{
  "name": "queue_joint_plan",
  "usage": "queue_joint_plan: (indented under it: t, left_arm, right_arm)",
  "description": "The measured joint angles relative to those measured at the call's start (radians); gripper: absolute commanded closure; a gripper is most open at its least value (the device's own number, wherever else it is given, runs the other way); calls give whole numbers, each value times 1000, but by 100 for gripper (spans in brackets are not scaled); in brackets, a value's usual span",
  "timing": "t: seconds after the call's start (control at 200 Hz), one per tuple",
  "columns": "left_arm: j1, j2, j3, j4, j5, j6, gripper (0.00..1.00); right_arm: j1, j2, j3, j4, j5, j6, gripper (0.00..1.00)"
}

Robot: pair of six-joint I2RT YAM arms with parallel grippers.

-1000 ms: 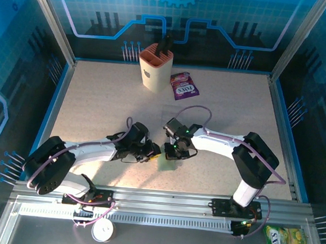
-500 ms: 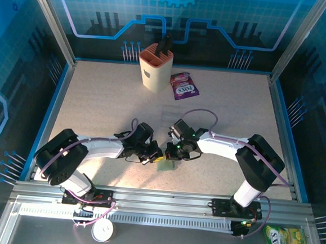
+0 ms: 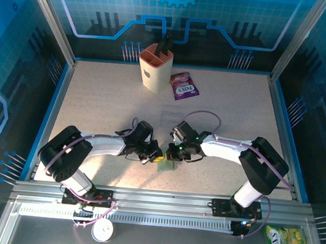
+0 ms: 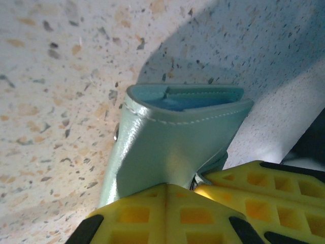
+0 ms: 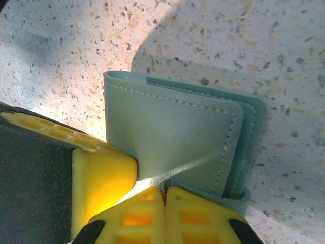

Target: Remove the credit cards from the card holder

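Seen from above, the card holder (image 3: 167, 166) lies on the speckled surface (image 3: 97, 94) near its front edge, between both arms. The left wrist view shows the left fingers (image 4: 137, 213) pinching its cover; the gaping end reveals a blue inner layer (image 4: 193, 104), possibly a card. The right wrist view shows the right fingers (image 5: 101, 178) pinching the stitched top flap.

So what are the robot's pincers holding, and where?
The card holder: the left pincer and the right pincer each pinch an edge of its cover.
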Motion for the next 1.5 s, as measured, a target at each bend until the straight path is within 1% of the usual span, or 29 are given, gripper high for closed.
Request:
queue_joint_plan:
  t: [0.135, 0.32, 0.45, 0.545, 0.65, 0.69, 0.77, 0.845, 1.016, 1.256, 1.501]
  left_arm:
    - [8, 19, 4, 18, 34, 0, 96]
    - [10, 30, 8, 27, 46, 0, 95]
    - [12, 30, 16, 14, 46, 3, 94]
    - [12, 30, 22, 0, 44, 19, 91]
    - [12, 30, 28, -14, 40, 30, 85]
    - [12, 28, 30, -17, 40, 34, 84]
    - [11, 22, 33, -23, 34, 37, 82]
    - [11, 18, 34, -30, 30, 38, 81]
    - [10, 11, 45, -54, 20, 45, 79]
    - [9, 4, 61, -86, 5, 46, 77]
    - [9, -8, 84, -116, -15, 56, 75]
  right_arm:
    - [-18, -17, -11, -8, -5, -2, 100]
    - [-54, -52, -37, -25, -17, -10, 100]
    - [-85, -74, -53, -77, 11, -24, 100]
    - [-97, -83, -54, -120, 38, -44, 100]
    - [-99, -90, -47, -156, 58, -76, 82]
    - [-99, -89, -43, -167, 58, -87, 77]
    - [-100, -87, -42, -186, 58, -111, 70]
    - [-100, -82, -41, -200, 59, -123, 68]
    - [-100, -76, -37, -211, 59, -129, 68]
    - [-101, -65, -37, -192, 47, -141, 71]
    - [-104, -25, -35, -155, 9, -151, 79]
